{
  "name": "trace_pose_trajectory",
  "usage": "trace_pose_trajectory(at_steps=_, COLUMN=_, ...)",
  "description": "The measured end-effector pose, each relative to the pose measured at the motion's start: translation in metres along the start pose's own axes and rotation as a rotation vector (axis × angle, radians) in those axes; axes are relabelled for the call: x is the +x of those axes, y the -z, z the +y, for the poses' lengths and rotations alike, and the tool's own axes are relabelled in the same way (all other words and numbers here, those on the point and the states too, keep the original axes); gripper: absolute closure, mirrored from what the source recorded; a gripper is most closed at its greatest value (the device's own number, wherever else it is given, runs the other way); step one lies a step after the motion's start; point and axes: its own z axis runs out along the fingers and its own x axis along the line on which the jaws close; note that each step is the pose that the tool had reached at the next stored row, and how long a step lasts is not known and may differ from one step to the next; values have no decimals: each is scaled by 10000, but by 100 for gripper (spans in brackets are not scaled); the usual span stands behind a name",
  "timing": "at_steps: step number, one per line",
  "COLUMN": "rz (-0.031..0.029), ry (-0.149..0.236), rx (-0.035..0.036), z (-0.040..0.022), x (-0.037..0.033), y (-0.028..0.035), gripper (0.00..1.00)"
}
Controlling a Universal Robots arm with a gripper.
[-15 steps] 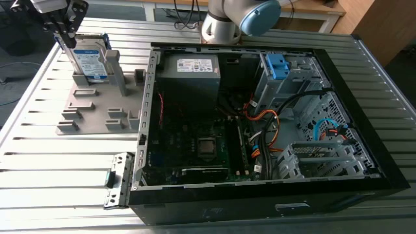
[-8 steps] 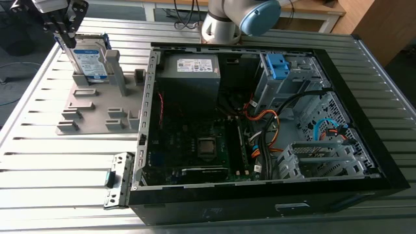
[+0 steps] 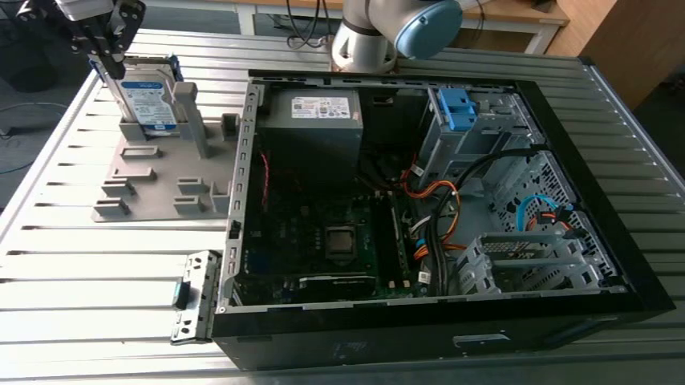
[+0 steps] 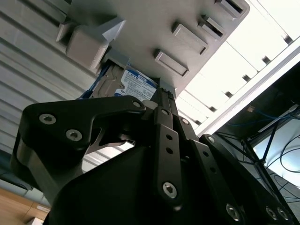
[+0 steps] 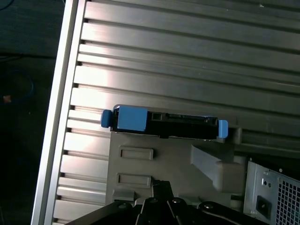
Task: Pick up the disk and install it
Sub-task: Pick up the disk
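Black metal claw [image 5: 157, 183], drawn narrow and empty, near top edge of flat silver disk [image 3: 147, 98] in blue plastic frame, upright in grey slotted holder [image 3: 150, 196] on ribbed metal surface [image 3: 86, 265]. Likely hazard: narrow tips striking edge, tipping disk. Beyond, open black computer case [image 3: 428, 349].

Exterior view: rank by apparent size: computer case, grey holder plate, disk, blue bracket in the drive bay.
Largest to smallest:
1. computer case
2. grey holder plate
3. disk, standing upright on the plate
4. blue bracket
The gaps are clear at every step; no two look alike.
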Motion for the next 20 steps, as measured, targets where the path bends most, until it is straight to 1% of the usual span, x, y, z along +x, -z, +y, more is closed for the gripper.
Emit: trace_pose_trajectory(at_steps=20, rz=27, ry=688, rx=-17, z=0, x=0, y=0, gripper=89)
